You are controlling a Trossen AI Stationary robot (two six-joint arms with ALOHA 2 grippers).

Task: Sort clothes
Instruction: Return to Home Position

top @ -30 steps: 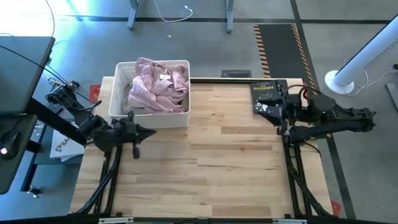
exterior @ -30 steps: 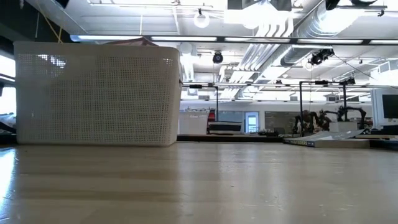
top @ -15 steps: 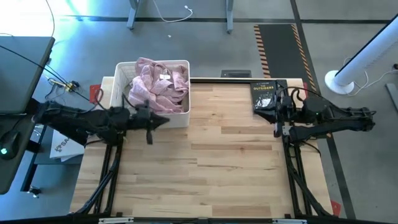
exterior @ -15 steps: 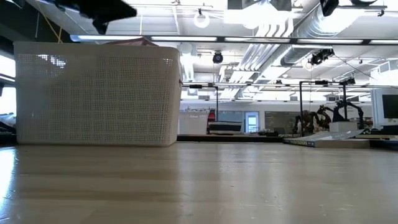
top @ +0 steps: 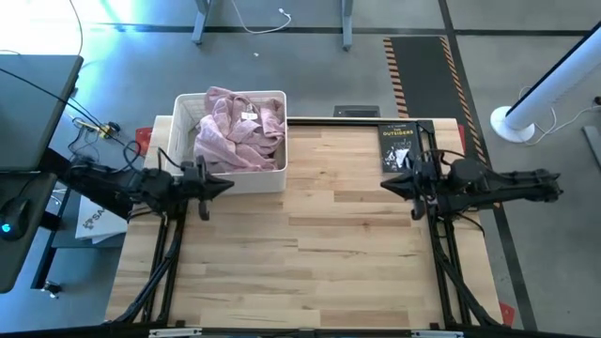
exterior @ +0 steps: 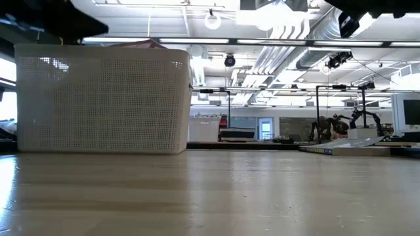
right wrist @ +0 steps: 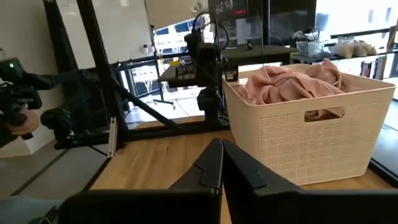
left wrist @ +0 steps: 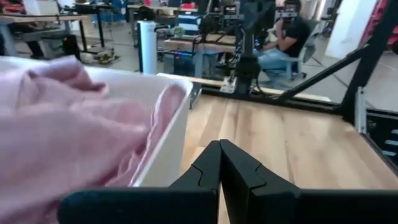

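On the bench (top: 319, 235), the basket (top: 246, 180) at the far left corner could get knocked: the left jaws, pressed together and empty, hover just beside its front wall. The pink clothes (top: 239, 131) heaped inside lie crumpled, with no clear long axis. The right jaws, likewise closed and empty, hang near the book (top: 398, 145)

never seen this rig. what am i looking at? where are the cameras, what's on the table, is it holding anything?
It is a robot: two dark arms at a wooden table, each ending in a two-finger claw. One picture looks straight down, one level across the tabletop, one from each wrist. On the table stand a white lattice basket holding a pink garment, and a black book at its far right corner. The left claw hovers beside the basket, the right claw near the book. Both are shut and hold nothing.
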